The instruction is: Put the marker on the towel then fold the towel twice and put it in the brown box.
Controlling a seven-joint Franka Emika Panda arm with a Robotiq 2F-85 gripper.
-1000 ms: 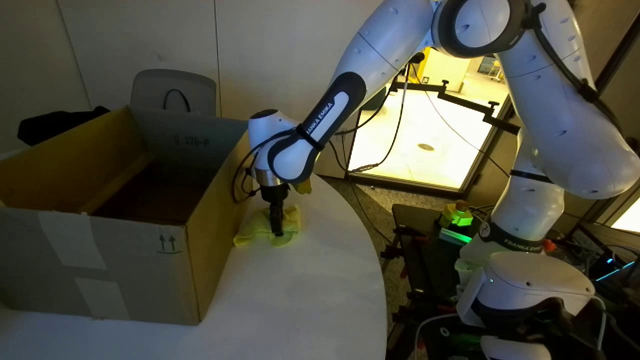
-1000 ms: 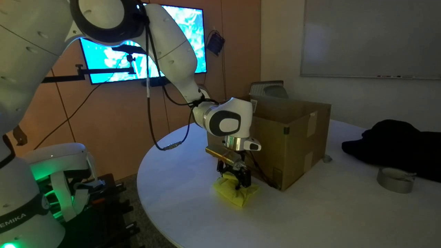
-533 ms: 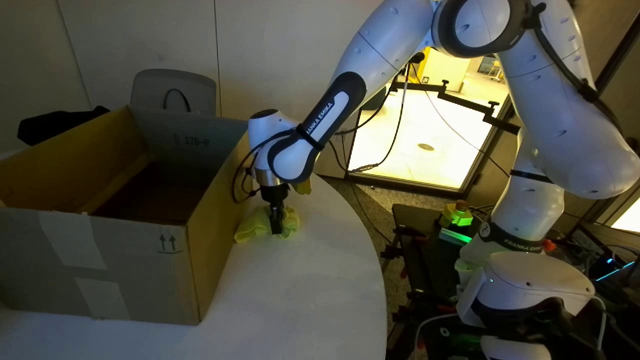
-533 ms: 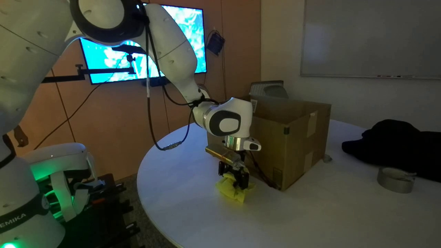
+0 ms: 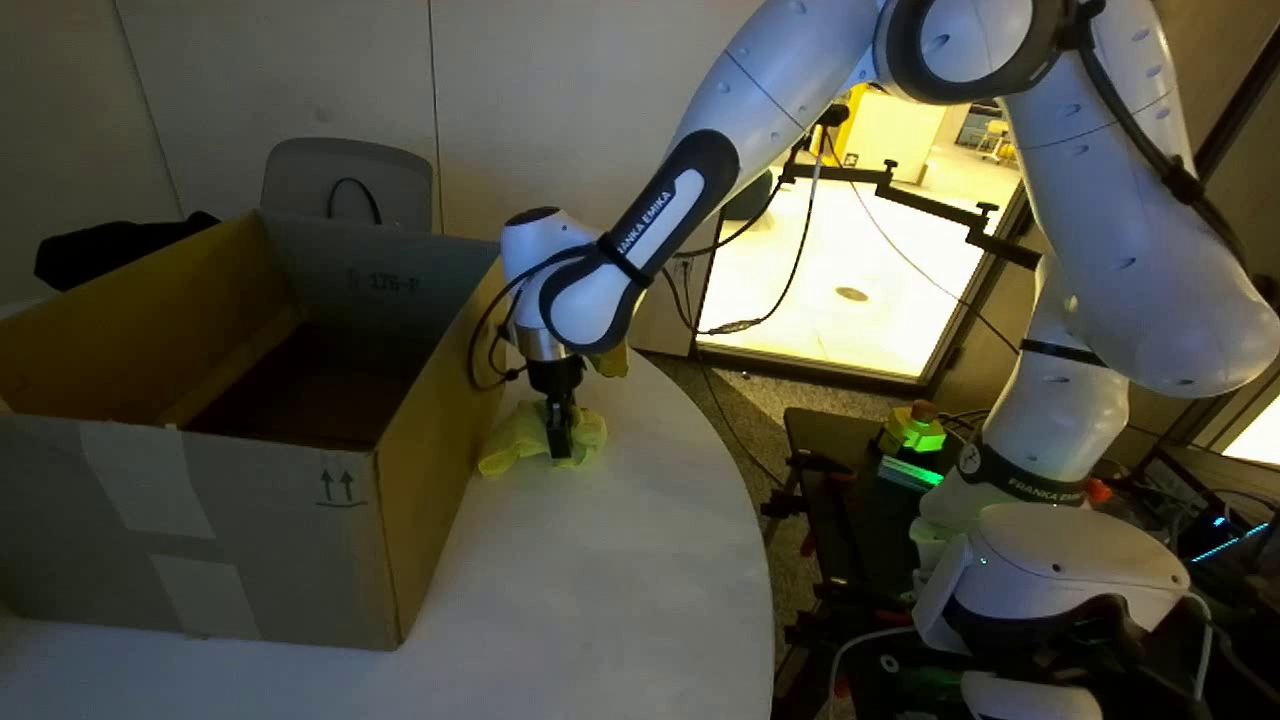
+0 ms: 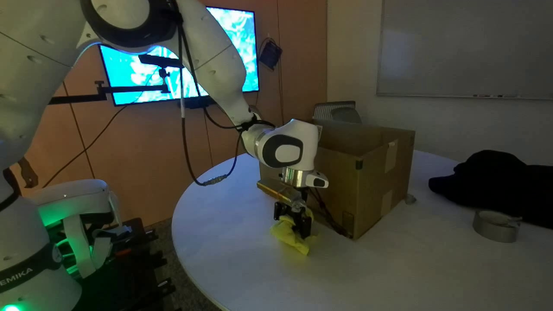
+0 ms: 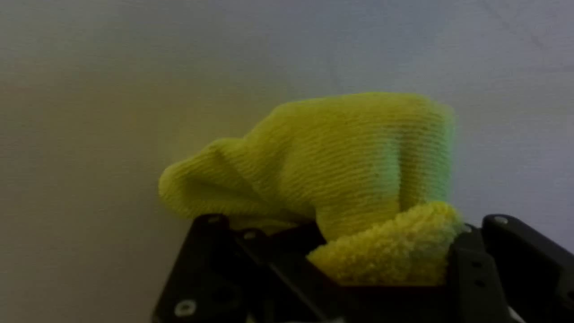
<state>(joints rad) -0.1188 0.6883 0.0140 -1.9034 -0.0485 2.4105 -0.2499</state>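
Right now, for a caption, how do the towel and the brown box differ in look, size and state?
The towel is yellow-green and creased; the brown box is cardboard with straight edges. The towel is far smaller than the brown box. The towel is bunched in the gripper; the brown box stands open-topped on the table. Both are at that table.

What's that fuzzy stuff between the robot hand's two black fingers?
It's the yellow towel: the wrist view shows a fluffy fold of it bunched between the fingers of the hand.
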